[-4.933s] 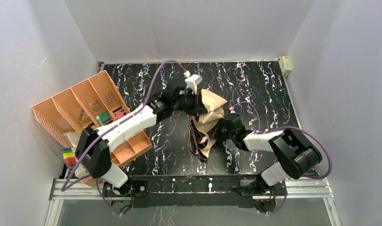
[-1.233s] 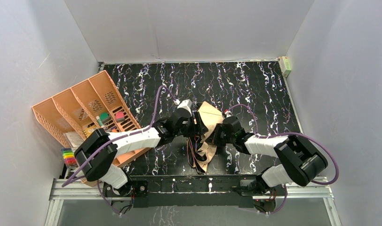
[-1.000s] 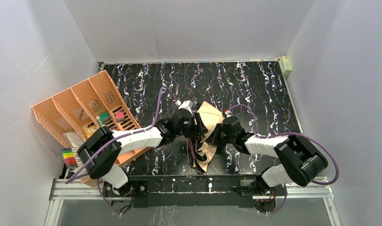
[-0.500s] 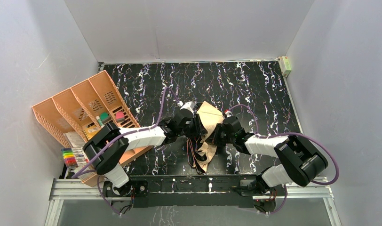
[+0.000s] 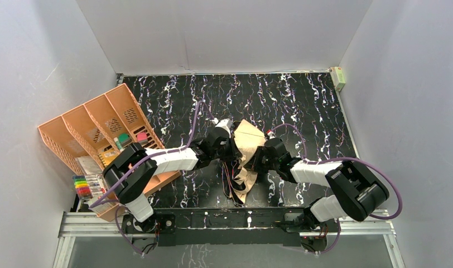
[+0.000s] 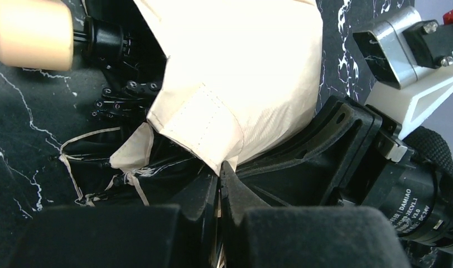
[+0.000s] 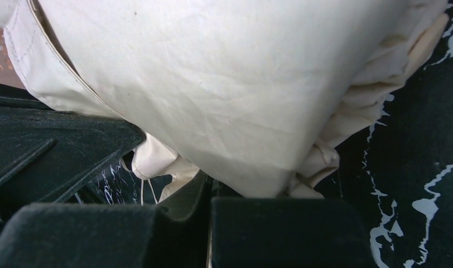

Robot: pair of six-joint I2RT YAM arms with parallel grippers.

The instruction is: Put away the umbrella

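Observation:
The umbrella lies half folded in the middle of the black marbled table, tan canopy bunched on top, black ribs and strap trailing toward the near edge. Both grippers meet at it. My left gripper comes in from the left and is shut on a corner of the tan canopy, the cloth pinched between its tips. The light-tan handle shows at upper left, on the black shaft. My right gripper is shut on the canopy's other side, with cloth running between its fingers.
An orange desk organizer holding small items stands at the left, with a pack of coloured markers beside it. A small box sits at the far right corner. White walls close in three sides.
My left gripper has closed from open onto the canopy corner, and its arm has edged slightly right toward the umbrella. The right gripper has kept its hold without moving.

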